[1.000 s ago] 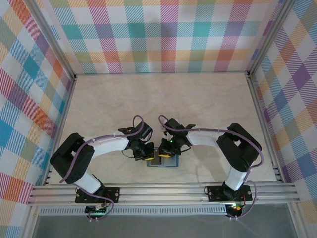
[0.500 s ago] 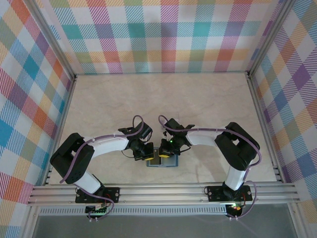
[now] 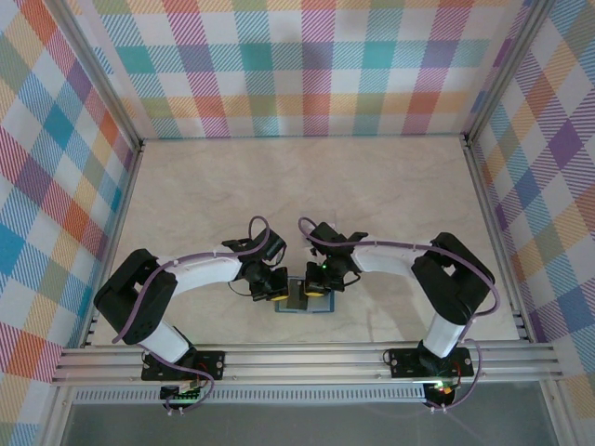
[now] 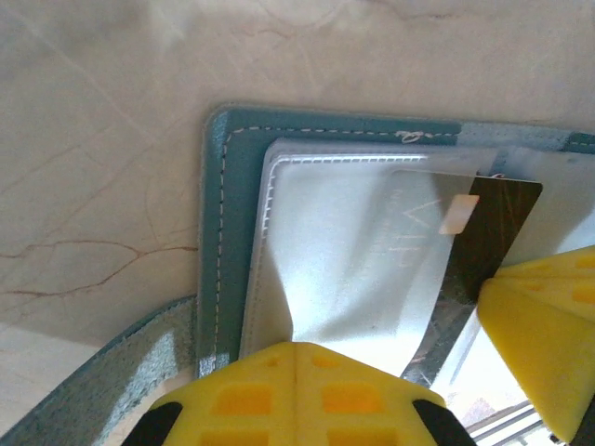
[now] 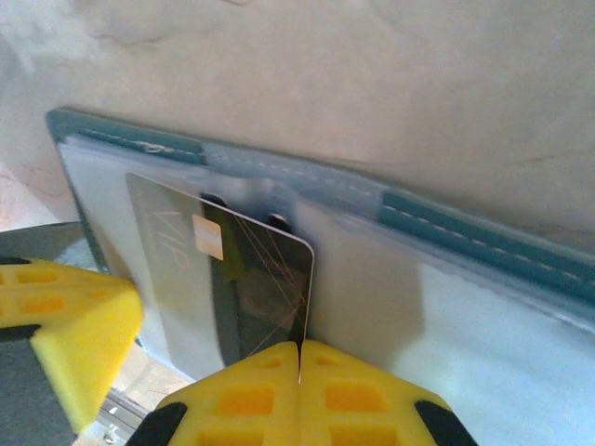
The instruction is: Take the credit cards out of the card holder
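The teal card holder [image 3: 304,308] lies open on the table between both arms, near the front edge. Its teal stitched border [image 4: 223,232] frames a pale grey inner pocket [image 4: 325,242]. My left gripper [image 4: 296,346] is shut on the lower edge of that pale pocket layer. A dark credit card [image 5: 260,288] with a gold chip sticks partway out of the pocket. My right gripper [image 5: 300,346] is shut on its near edge. The same dark card [image 4: 488,228] shows in the left wrist view, beside a finger [image 4: 544,344] of the right gripper.
The card holder sits close to the aluminium rail [image 3: 307,358] at the table's front. Marbled tabletop [image 3: 307,195] stretches away behind the grippers to the plaid walls. Both arms meet over the card holder, their fingers almost touching.
My right gripper has closed onto the edge of the dark card and edged slightly right. The left gripper has stayed shut on the card holder's pocket.
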Available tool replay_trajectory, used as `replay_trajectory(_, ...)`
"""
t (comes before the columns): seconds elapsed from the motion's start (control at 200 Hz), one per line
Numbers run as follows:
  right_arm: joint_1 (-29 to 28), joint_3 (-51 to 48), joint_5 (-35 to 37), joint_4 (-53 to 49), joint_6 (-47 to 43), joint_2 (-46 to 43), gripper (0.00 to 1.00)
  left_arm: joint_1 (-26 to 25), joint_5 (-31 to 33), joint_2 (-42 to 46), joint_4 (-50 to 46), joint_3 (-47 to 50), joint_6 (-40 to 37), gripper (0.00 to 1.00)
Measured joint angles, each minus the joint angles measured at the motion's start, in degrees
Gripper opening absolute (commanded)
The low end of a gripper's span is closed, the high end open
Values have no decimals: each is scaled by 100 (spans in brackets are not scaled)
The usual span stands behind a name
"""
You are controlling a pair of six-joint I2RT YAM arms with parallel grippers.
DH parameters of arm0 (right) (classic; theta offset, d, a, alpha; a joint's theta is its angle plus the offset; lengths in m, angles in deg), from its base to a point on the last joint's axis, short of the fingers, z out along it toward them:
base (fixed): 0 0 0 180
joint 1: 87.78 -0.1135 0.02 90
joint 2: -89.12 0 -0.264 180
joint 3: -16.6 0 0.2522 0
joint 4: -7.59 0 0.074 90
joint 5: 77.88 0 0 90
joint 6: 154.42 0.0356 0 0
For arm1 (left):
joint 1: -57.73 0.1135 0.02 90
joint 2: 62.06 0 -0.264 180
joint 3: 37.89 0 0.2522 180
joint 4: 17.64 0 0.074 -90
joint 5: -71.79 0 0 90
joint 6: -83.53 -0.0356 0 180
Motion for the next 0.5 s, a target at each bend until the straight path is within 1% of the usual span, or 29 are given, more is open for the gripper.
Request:
replay_trajectory(0.095,0,0,66,-125,-7,-46,1,0,2,0,0,0,0,6)
replay_trajectory(0.165,0,0,61,-140,-2,-96,13,0,0,0,0,0,0,6)
replay_trajectory(0.245,0,0,20,-61,7,-138,21,0,0,-2,0,0,0,6)
replay_trajectory(0.375,0,-33,-111,199,94,-136,25,0,-2,-11,2,-2,0,6)
replay_trajectory(0.5,0,-81,-157,352,146,-116,26,0,-2,-11,-2,-2,0,5)
